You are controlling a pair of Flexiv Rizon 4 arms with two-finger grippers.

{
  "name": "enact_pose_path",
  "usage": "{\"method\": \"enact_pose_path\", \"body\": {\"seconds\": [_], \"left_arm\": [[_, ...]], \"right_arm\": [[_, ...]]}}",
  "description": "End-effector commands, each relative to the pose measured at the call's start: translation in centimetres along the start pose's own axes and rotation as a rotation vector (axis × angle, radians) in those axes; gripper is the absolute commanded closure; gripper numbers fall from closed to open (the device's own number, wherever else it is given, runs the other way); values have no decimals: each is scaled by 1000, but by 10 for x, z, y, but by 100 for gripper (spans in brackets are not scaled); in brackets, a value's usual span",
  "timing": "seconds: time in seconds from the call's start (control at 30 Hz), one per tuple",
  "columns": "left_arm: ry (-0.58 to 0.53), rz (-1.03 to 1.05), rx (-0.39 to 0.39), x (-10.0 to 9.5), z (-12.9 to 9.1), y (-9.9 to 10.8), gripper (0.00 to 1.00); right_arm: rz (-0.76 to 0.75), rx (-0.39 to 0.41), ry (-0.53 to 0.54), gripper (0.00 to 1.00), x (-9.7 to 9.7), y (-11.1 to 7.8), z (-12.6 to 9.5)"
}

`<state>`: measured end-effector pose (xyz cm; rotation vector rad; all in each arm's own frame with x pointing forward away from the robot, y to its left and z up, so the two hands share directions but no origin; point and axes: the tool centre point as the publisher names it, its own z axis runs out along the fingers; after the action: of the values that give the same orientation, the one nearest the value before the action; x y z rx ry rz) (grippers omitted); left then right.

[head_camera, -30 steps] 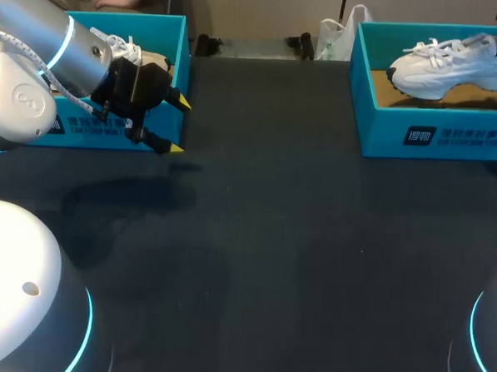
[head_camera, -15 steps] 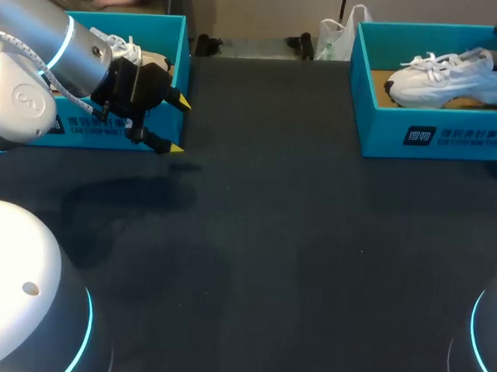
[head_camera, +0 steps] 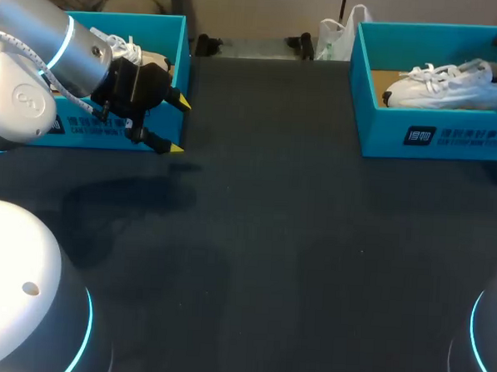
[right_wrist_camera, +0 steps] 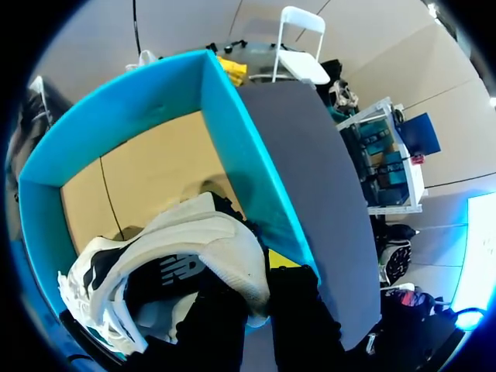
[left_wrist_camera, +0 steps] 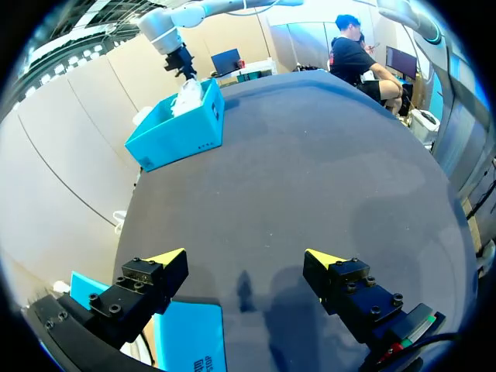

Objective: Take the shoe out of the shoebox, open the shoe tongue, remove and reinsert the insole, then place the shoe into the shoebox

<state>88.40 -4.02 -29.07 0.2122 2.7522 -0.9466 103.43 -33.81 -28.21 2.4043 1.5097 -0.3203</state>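
Observation:
A white shoe (head_camera: 445, 86) lies low inside the teal shoebox (head_camera: 434, 136) at the table's far right. In the right wrist view my right gripper (right_wrist_camera: 260, 270) is shut on the shoe's (right_wrist_camera: 174, 252) heel collar, just inside the box's wall (right_wrist_camera: 240, 155), above the tan floor. My left gripper (head_camera: 170, 123) hangs open and holding nothing at the front corner of a second teal shoebox (head_camera: 109, 133) at the far left. In the left wrist view its yellow-tipped fingers (left_wrist_camera: 167, 257) stand wide apart over bare table, with the right shoebox (left_wrist_camera: 180, 130) far ahead.
The left shoebox holds another white shoe, of which only the laces (head_camera: 114, 44) show behind my left arm. The dark table top (head_camera: 296, 238) stretches between the two boxes. A white plastic bag (head_camera: 335, 36) sits at the far edge.
The right arm has lowered the shoe from above the right shoebox's rim down into the box. The left arm has not moved.

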Motion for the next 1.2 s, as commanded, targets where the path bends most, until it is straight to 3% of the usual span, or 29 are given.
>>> {"method": "enact_pose_path", "body": {"seconds": [0.03,0.2,0.87,1.2], "left_arm": [[1,0,-3,-1,0,0,0],[1,0,-3,-1,0,0,0],[1,0,-3,-1,0,0,0],[1,0,-3,-1,0,0,0]], "right_arm": [[5,3,0,100,0,-7,3],[7,18,-4,100,2,-14,12],[65,93,18,100,10,-17,52],[30,111,17,100,23,-17,61]]}}
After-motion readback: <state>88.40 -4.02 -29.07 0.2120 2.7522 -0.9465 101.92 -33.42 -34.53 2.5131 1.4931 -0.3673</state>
